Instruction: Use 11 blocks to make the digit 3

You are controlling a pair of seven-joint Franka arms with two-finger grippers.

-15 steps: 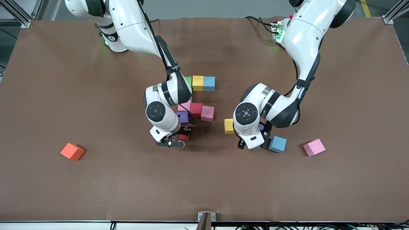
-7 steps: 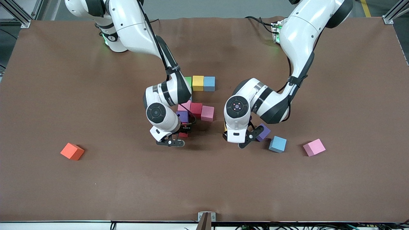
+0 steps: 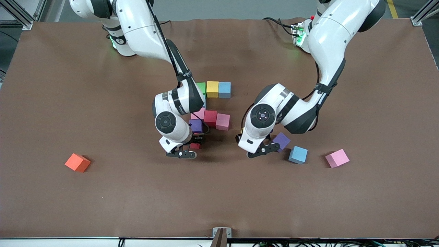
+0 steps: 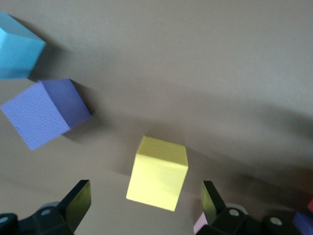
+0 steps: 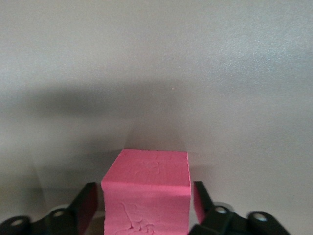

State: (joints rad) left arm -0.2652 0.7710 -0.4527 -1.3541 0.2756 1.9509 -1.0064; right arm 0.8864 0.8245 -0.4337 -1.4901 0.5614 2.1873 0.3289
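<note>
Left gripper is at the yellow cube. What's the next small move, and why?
Probably ease the left gripper straight down around the yellow foam cube: its jaws stand open either side of it, and it sits apart from the purple foam cube.

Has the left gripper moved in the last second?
Yes. The left gripper has shifted away from the light blue cube toward the digit, and now hangs over the yellow cube.

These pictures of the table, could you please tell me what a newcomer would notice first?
Mid-table, two white arms bend over a cluster of coloured cubes. The right hand straddles a red cube at the cluster's nearer edge; the left hand hangs open over a yellow cube. An orange cube sits alone toward the right arm's end.
</note>
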